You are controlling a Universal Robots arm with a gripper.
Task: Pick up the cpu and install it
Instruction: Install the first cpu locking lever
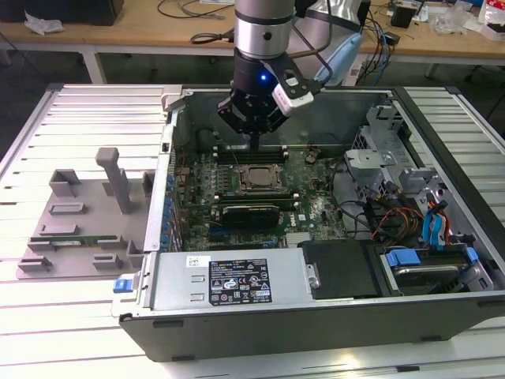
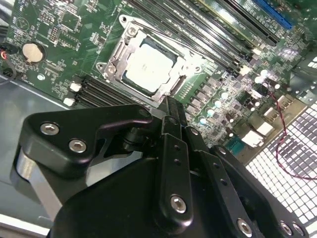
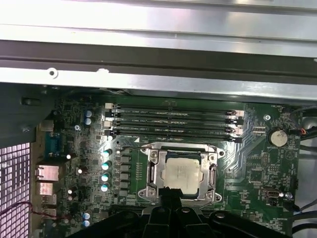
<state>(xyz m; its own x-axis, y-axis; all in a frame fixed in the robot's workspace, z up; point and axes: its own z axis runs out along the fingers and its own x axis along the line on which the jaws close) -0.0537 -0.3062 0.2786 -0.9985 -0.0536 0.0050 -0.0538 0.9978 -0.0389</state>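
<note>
My black gripper [image 1: 255,144] hangs inside the open grey metal computer case [image 1: 442,126], its fingers drawn together into a narrow point and holding nothing, as the second wrist view shows [image 2: 171,106]. The fingertips hover well above the silver metal socket frame [image 3: 181,171] on the green motherboard [image 1: 308,197]. The cpu, a small flat square chip with a shiny silver-grey top [image 2: 148,64], lies seated in that frame, level and square to it; the first wrist view shows it [image 3: 182,172] just beyond my fingers, and the exterior view shows it [image 1: 259,177] directly below them. Beside the socket run four long black memory slots [image 3: 173,121]. A round silver coin battery [image 3: 276,137] sits well apart toward the board's corner. A long black graphics card [image 1: 251,213] lies near the socket, on the side facing the case's labelled metal power supply box [image 1: 237,280]. Outside the case, at the exterior view's left, a grey plastic tray with upright blocks [image 1: 87,213] rests on the slatted white table [image 1: 79,324].
</note>
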